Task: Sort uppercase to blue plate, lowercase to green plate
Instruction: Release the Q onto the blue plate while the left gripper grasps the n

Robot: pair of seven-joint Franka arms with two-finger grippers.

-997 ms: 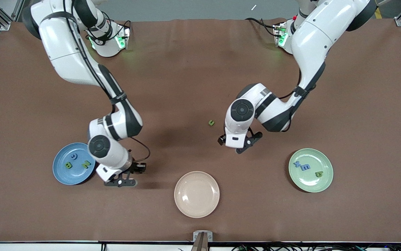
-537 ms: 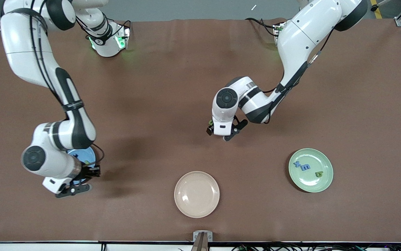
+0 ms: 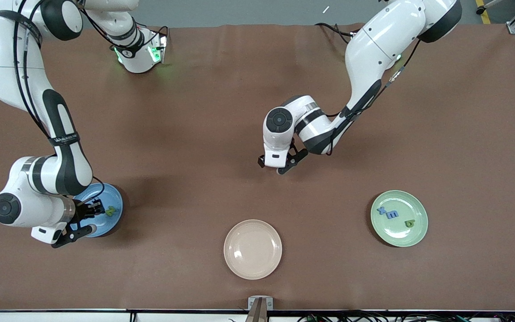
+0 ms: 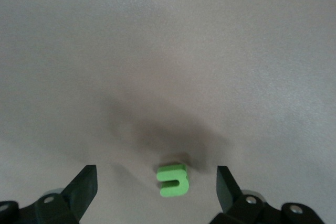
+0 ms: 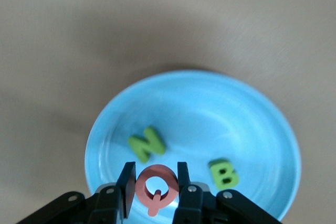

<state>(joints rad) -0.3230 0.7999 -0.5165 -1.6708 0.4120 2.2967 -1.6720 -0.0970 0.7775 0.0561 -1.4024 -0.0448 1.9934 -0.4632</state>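
My right gripper [image 5: 155, 167] is shut on the pink-red Q [image 5: 156, 171], an uppercase letter, and hangs over the blue plate [image 5: 210, 108]. A green N [image 5: 146, 143] and a green B [image 5: 222, 173] lie in that plate. In the front view this gripper [image 3: 91, 211] covers much of the blue plate [image 3: 115, 199]. My left gripper [image 4: 156, 179] is open, low over the table, with the lowercase green u [image 4: 172, 180] on the cloth between its fingers, touching neither. The green plate [image 3: 400, 241] holds a blue x [image 3: 381, 210], a blue m [image 3: 391, 214] and a green b [image 3: 409, 223].
A beige plate [image 3: 253, 249] stands empty near the front edge, between the two coloured plates. The left gripper [image 3: 278, 164] sits mid-table and hides the u in the front view. Brown cloth covers the whole table.
My right arm swung toward its end of the table, carrying the Q over the blue plate. My left gripper moved away from the front camera, came over the green u and stayed open.
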